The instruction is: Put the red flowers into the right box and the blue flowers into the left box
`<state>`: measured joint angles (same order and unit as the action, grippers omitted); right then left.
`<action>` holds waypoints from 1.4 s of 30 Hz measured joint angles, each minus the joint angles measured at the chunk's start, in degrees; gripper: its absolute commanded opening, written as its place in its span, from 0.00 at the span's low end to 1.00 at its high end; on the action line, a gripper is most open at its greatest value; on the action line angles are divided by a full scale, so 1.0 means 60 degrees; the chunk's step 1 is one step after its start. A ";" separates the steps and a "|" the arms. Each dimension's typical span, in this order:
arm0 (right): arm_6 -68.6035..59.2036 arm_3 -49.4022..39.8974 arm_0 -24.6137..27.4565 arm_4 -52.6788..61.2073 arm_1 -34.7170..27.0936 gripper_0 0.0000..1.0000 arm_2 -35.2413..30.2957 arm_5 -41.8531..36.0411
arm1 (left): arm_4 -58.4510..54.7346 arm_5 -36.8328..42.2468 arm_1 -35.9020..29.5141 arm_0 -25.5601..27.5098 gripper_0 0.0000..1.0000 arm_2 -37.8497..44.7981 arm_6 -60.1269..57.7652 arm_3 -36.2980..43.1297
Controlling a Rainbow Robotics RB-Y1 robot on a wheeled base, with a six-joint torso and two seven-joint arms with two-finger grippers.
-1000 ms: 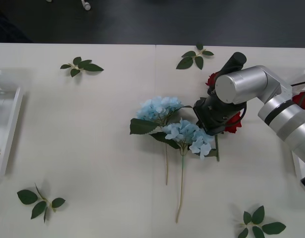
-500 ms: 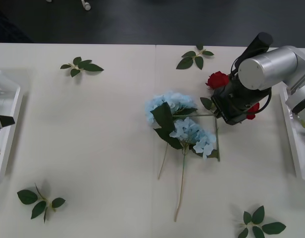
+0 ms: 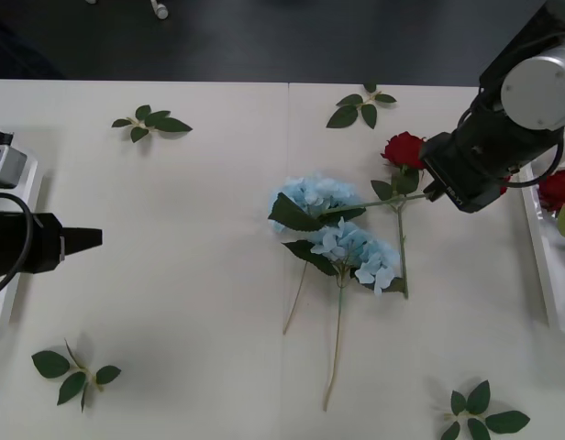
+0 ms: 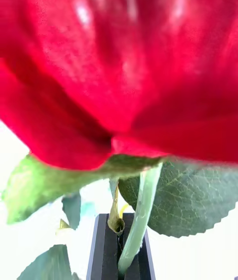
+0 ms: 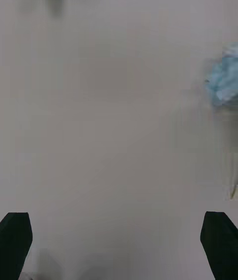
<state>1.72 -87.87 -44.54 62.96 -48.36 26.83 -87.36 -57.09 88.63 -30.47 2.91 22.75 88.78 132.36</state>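
Since a second ago: left gripper [image 3: 92,238] moved in from 9 o'clock, fingers spread, empty. Blue flowers [image 3: 342,240] at table centre got dragged, stems skewed. Right gripper [image 3: 440,177], clenched on a rose stem [image 4: 140,215], swung to 2 o'clock toward the right box [image 3: 537,258]; another rose [image 3: 404,149] lies loose.

Blurred dark-red rose bloom [image 4: 124,56] overflows right wrist view edges. White plastic right box [image 3: 537,247] cut by frame edge. Held rose's bloom hidden behind black right gripper [image 3: 436,186].
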 measured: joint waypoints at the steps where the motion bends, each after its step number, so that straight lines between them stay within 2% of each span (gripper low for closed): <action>1: 0.0002 -0.0064 0.0000 0.0165 -0.0186 0.00 0.0000 0.0001 | -0.0191 0.0001 0.0239 0.0000 1.00 0.0168 0.0595 0.0000; 5: 0.0417 -0.0298 0.0016 0.0832 -0.0996 0.00 0.0001 0.0433 | -0.0590 0.0128 0.1011 0.0000 1.00 0.0588 0.1334 0.0000; 11: 0.2450 -0.0694 0.0348 0.1628 -0.2266 0.00 0.0001 0.1488 | -0.0460 0.0524 0.1115 -0.0110 1.00 0.0053 0.2589 -0.0001; 18: 0.5243 -0.0658 0.0696 0.1727 -0.3051 0.00 0.0001 0.1951 | -0.0248 0.1591 0.1115 -0.1187 1.00 -0.0812 0.2589 -0.0117; 24: 0.7640 -0.0125 0.0695 0.2123 -0.3393 0.00 0.0001 0.2275 | -0.1091 0.1954 0.1115 -0.1943 1.00 -0.0890 0.2825 -0.0978; 30: 0.9719 0.0540 0.0695 0.3080 -0.4077 0.00 0.0001 0.2567 | -0.2133 0.1958 0.1115 -0.2006 1.00 -0.0471 0.5760 -0.1943; 35: 1.1102 0.0868 0.0695 0.3324 -0.4812 0.00 0.0001 0.2615 | -0.2992 0.2004 0.1115 -0.2006 1.00 0.0048 0.6572 -0.2614; 42: 1.2619 0.1438 0.0695 0.3448 -0.5450 0.00 0.0001 0.2604 | -0.3805 0.2270 0.1115 -0.2006 1.00 0.0662 0.9007 -0.3161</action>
<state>77.43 -79.25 -40.37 83.65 -81.06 26.83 -71.74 -79.92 102.25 -23.78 -9.12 26.72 142.82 113.40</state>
